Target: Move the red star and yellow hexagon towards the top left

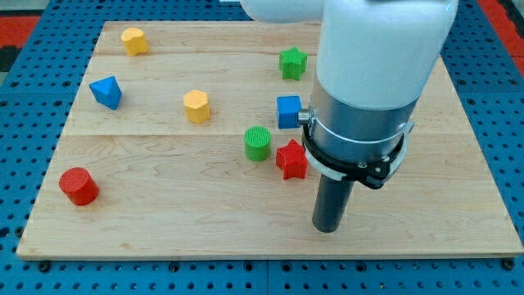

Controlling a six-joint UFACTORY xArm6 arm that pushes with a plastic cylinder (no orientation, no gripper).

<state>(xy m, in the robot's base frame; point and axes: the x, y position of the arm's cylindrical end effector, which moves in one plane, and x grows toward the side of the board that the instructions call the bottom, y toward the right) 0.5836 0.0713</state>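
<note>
Blocks here look small, hard and light, so I judge the red star (291, 159) and the yellow hexagon (196, 106) will slide easily on the smooth wooden board (164, 221) but may also turn or slip off sideways if pushed off-centre. There is no claw to spread or press together, only a rod; my tip (327, 228) rests on the board at about 5 o'clock from the red star, near it but apart. The star's points make it likely to rotate, so contact should be on its 4 o'clock side, pushing toward 10 o'clock. The red star lies near the board's middle, just beside the green cylinder (257, 142) at its 9 o'clock, which blocks the way. The yellow hexagon stands further toward 10 o'clock, free all around. I count eight blocks: two yellow, with another yellow block (134, 40) at the top left, two red, with a red cylinder (79, 185), two green, with a green star (292, 62), and two blue, a blue cube (288, 111) and a blue pyramid-like block (106, 92).
</note>
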